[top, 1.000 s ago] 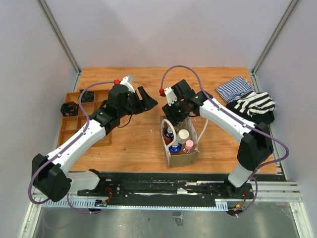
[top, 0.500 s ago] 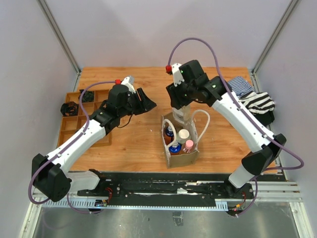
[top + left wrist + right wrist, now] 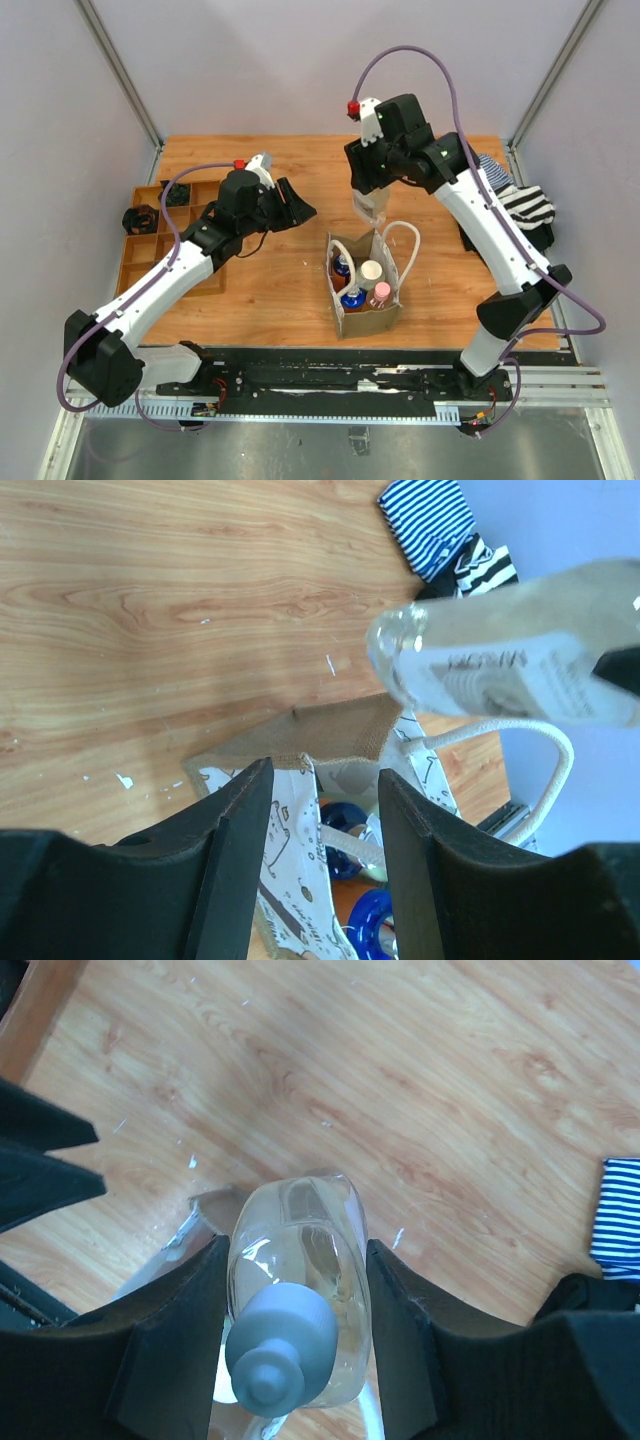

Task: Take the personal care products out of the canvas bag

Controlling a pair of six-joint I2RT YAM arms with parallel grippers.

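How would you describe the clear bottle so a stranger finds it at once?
Find the canvas bag near the table's front middle. Above it, the right gripper holds the clear bottle; unlike the other bottles, it is outside the bag.

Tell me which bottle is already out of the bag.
The clear bottle: the right arm's jaws hold it in the air above the bag. The white-capped bottle, the pink-capped bottle and the blue-topped bottle stand inside the bag.
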